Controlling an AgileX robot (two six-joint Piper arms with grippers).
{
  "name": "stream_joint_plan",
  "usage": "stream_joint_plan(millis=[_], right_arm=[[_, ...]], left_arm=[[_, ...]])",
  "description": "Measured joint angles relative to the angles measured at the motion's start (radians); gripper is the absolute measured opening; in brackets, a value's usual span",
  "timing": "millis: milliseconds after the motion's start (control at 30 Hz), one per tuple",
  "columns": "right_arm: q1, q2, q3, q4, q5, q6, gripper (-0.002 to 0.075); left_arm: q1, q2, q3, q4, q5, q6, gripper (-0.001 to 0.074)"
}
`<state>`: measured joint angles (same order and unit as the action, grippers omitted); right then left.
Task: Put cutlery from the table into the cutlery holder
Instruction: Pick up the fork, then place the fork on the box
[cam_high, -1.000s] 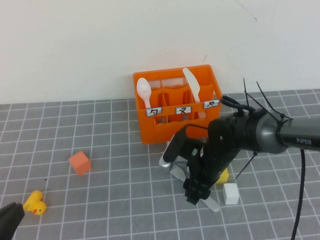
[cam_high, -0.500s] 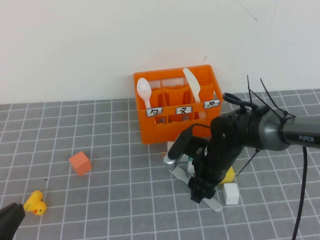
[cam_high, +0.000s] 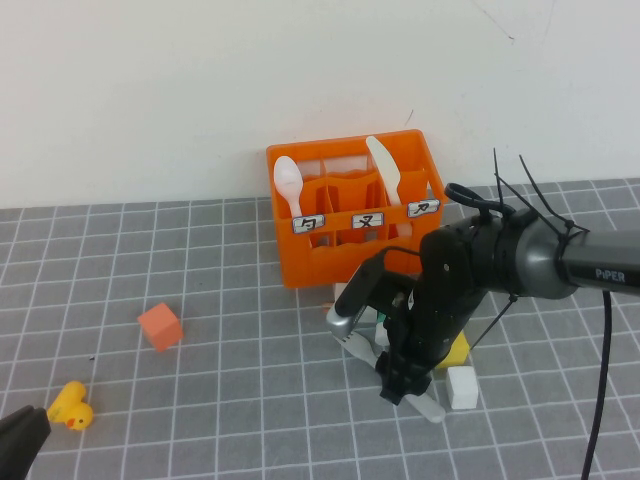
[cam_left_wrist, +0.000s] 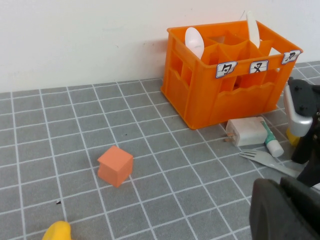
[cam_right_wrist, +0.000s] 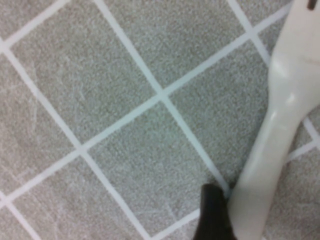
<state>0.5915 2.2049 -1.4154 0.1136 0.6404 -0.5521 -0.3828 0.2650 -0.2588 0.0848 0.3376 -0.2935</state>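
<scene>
The orange cutlery holder (cam_high: 350, 245) stands by the back wall. The pale spoon (cam_high: 288, 185) is upright in its left compartment and the cream-white knife (cam_high: 383, 168) in its right one. The grey fork (cam_high: 427, 409) lies flat on the table (cam_high: 240, 400) in front of the holder. My right gripper (cam_high: 393, 390) points down onto the fork's handle. In the right wrist view a dark fingertip (cam_right_wrist: 212, 216) presses against the handle (cam_right_wrist: 272, 145). My left gripper (cam_high: 20, 440) is shut and empty at the front left corner.
A white cube (cam_high: 462, 387) and a yellow block (cam_high: 452, 352) sit just right of the fork. A white block (cam_left_wrist: 247, 131) and a glue stick (cam_left_wrist: 270, 142) lie before the holder. An orange cube (cam_high: 160, 326) and a yellow duck (cam_high: 70, 405) are on the left.
My right arm has shifted slightly right and back over the fork, then held still. The fork stays on the table. The left arm has not moved.
</scene>
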Motion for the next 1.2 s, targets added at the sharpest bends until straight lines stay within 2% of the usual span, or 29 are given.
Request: stream_joint_plan(millis=[100, 300, 333, 833, 1000, 1200], right_arm=[[-0.001, 0.0, 0.0, -0.006, -0.002, 0.0, 0.0385], [-0.01, 0.002, -0.002, -0.012, -0.014, 0.0, 0.0168], [-0.01, 0.002, -0.002, -0.012, -0.016, 0.0, 0.0158], [-0.008, -0.041, 0.02, 0.02, 0.035, 0.002, 0.0158], [-0.008, -0.088, 0.019, 0.109, 0.042, -0.057, 0.0158], [-0.008, -0.141, 0.017, 0.297, 0.042, -0.222, 0.0158]], left_arm=[[0.0, 0.0, 0.0, 0.0, 0.0, 0.0, 0.0], [0.0, 0.0, 0.0, -0.001, 0.0, 0.0, 0.0], [0.0, 0.0, 0.0, -0.001, 0.0, 0.0, 0.0], [0.0, 0.0, 0.0, -0.001, 0.0, 0.003, 0.0], [0.0, 0.0, 0.0, -0.001, 0.0, 0.003, 0.0], [0.0, 0.0, 0.0, 0.001, 0.0, 0.003, 0.0]])
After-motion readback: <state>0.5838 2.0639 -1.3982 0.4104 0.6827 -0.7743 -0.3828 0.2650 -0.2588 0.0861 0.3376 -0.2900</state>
